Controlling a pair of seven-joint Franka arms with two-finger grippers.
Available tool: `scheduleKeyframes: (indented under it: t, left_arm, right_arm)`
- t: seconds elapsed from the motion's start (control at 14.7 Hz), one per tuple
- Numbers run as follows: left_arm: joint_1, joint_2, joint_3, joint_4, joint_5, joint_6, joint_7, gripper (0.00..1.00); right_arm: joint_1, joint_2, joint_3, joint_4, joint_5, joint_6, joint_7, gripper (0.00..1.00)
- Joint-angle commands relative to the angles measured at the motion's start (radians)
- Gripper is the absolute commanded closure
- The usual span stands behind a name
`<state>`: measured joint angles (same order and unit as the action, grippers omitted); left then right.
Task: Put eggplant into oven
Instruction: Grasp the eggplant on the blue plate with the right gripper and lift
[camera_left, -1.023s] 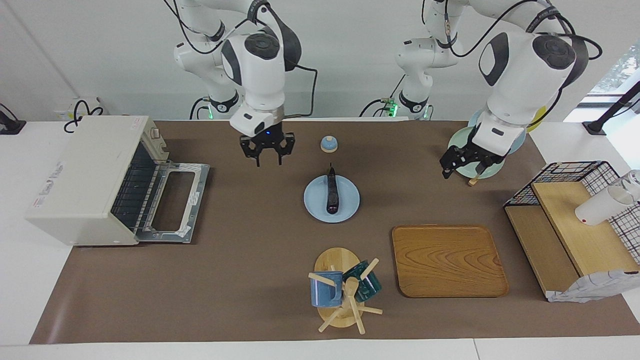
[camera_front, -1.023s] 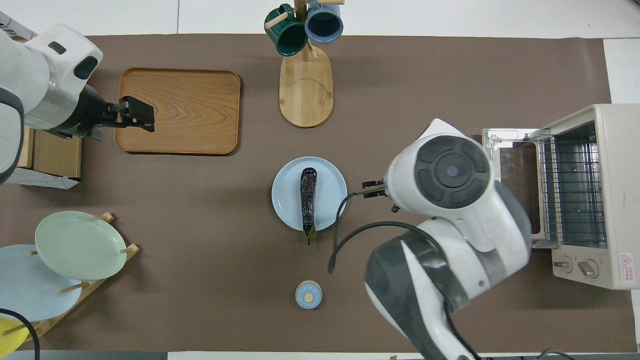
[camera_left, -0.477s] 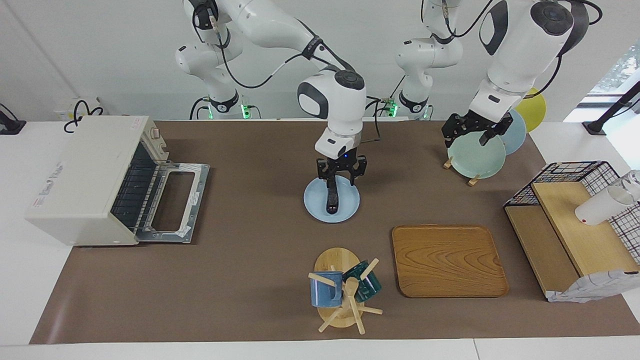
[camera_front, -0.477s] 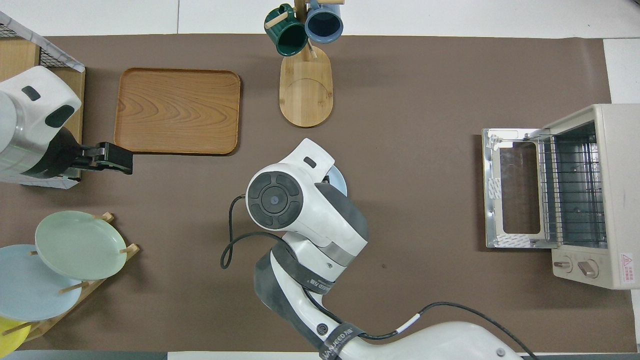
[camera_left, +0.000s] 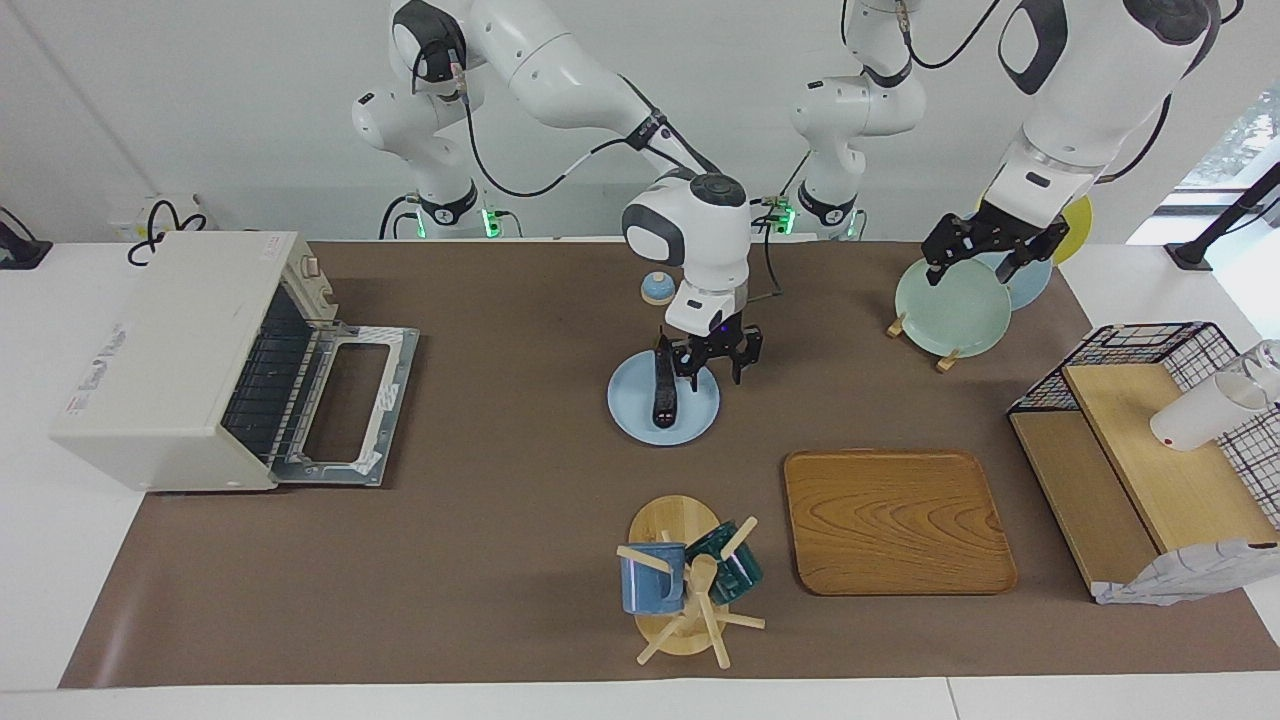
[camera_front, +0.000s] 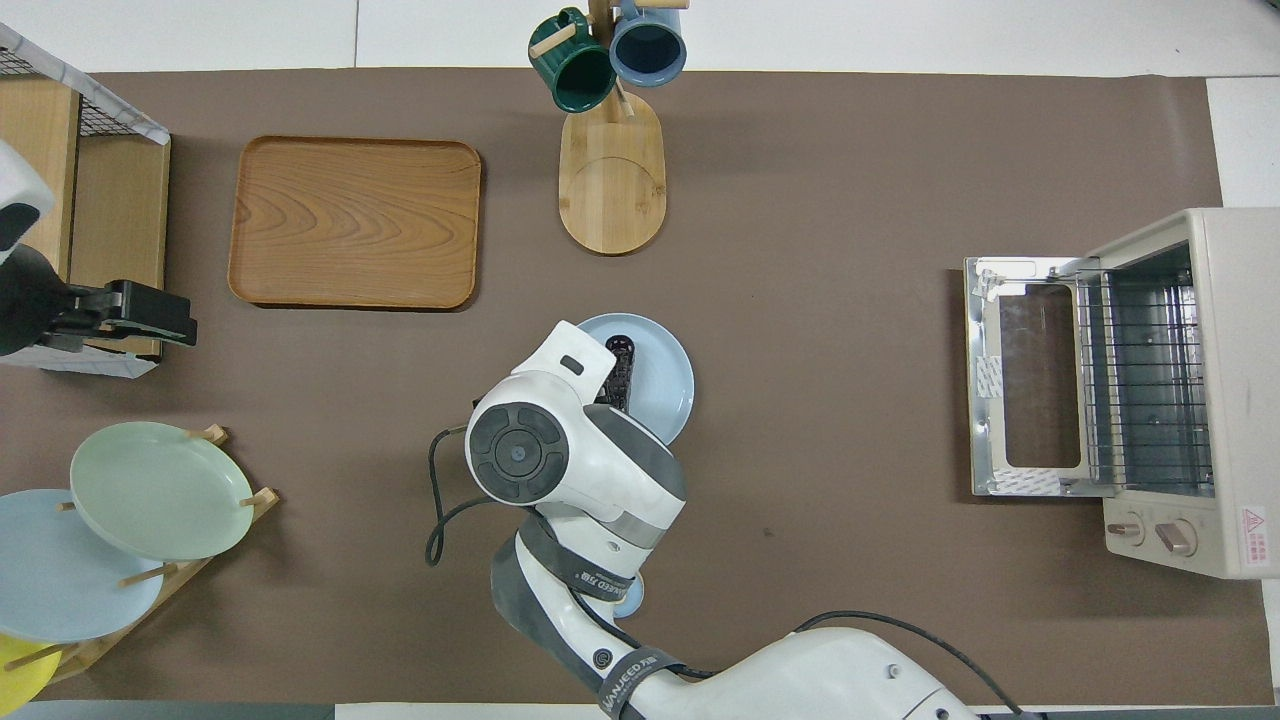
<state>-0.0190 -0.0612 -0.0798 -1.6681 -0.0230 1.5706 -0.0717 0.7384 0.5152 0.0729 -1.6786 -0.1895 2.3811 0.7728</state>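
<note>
Your right gripper (camera_left: 714, 363) hangs low over the light blue plate (camera_left: 700, 415), at the plate's edge toward the left arm's end of the table, and its fingers (camera_left: 738, 362) are spread apart with nothing between them. The eggplant (camera_left: 663, 388) lies lengthwise on that plate, just beside the gripper on the side toward the oven; its stem end points toward the robots. You cannot tell from either view whether a finger touches the eggplant. From overhead, the right arm's wrist covers part of the plate (camera_front: 662, 380), and only the eggplant's (camera_front: 620, 365) end farther from the robots shows past it.

The oven (camera_left: 175, 355) stands well apart from the right gripper, at the right arm's end of the table, with its drop-down door (camera_left: 352, 405) lying open and flat and the wire rack (camera_front: 1150, 380) visible inside.

Your left gripper (camera_left: 983, 253) is up in the air, farther from the robots than the pale green plate (camera_left: 950, 297) that leans in the wooden plate rack; its fingers look spread and hold nothing.

Farther from the robots than the right gripper sit the wooden tray (camera_left: 897, 521) and the mug tree (camera_left: 680, 590) with a blue mug and a dark green mug. A small blue lidded dish (camera_left: 656, 288) sits nearer to the robots than the right gripper.
</note>
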Motion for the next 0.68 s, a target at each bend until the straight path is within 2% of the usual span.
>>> scheduleKeyframes:
  t: [0.0, 0.14, 0.2, 0.34, 0.41, 0.48, 0.61]
  left_arm:
    - [-0.05, 0.014, 0.028, 0.059, 0.011, -0.072, -0.068, 0.0]
    - [-0.052, 0.001, 0.029, 0.048, 0.012, -0.072, -0.056, 0.0]
    - [-0.052, -0.005, 0.029, 0.027, 0.012, -0.07, -0.043, 0.0]
    - [-0.044, -0.015, 0.029, -0.002, 0.012, -0.049, -0.033, 0.0]
    - [-0.042, -0.014, 0.029, -0.001, 0.011, -0.034, -0.027, 0.0]
    - [-0.041, -0.011, 0.029, 0.001, 0.012, -0.027, -0.028, 0.0]
    - [-0.039, -0.008, 0.029, 0.007, 0.011, -0.024, -0.028, 0.0]
  right_arm:
    - [0.019, -0.021, -0.002, -0.076, -0.039, 0.036, 0.029, 0.38]
    - [0.018, -0.033, -0.002, -0.15, -0.044, 0.108, 0.029, 0.4]
    - [0.019, -0.04, -0.002, -0.171, -0.045, 0.116, 0.028, 0.45]
    - [0.018, -0.047, -0.004, -0.193, -0.051, 0.119, 0.023, 0.67]
    - [0.016, -0.049, -0.004, -0.197, -0.068, 0.119, 0.022, 0.88]
    - [0.016, -0.049, -0.004, -0.197, -0.076, 0.118, 0.02, 1.0]
    - [0.015, -0.049, -0.007, -0.184, -0.086, 0.084, 0.014, 1.0]
